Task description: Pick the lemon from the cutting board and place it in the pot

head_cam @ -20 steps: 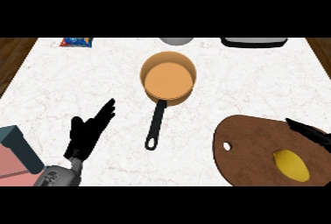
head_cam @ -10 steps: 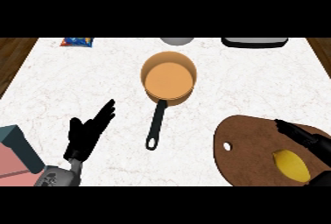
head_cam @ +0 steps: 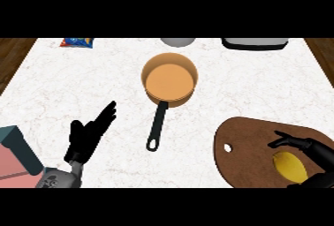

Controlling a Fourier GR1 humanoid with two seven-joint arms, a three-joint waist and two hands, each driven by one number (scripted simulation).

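Right hand [head_cam: 312, 149] over the brown cutting board [head_cam: 251, 152] at the lower right, fingers curled partway around the yellow lemon [head_cam: 291, 167]. Lemon lying on the board just beneath and between those fingers and the thumb at the frame's lower edge; contact not clear enough to call a grasp. Board's small hole well left of the fingertips.

Left hand [head_cam: 87, 137] at the lower left, open, fingers straight and pointing up and to the right, holding nothing, resting above the white marbled counter [head_cam: 78, 84].

Orange pot [head_cam: 170, 81] far up and left of the right fingers, up and right of the left fingertips, its black handle [head_cam: 157, 126] running down toward the near edge. Teal and pink box [head_cam: 16, 154] just left of the left hand.
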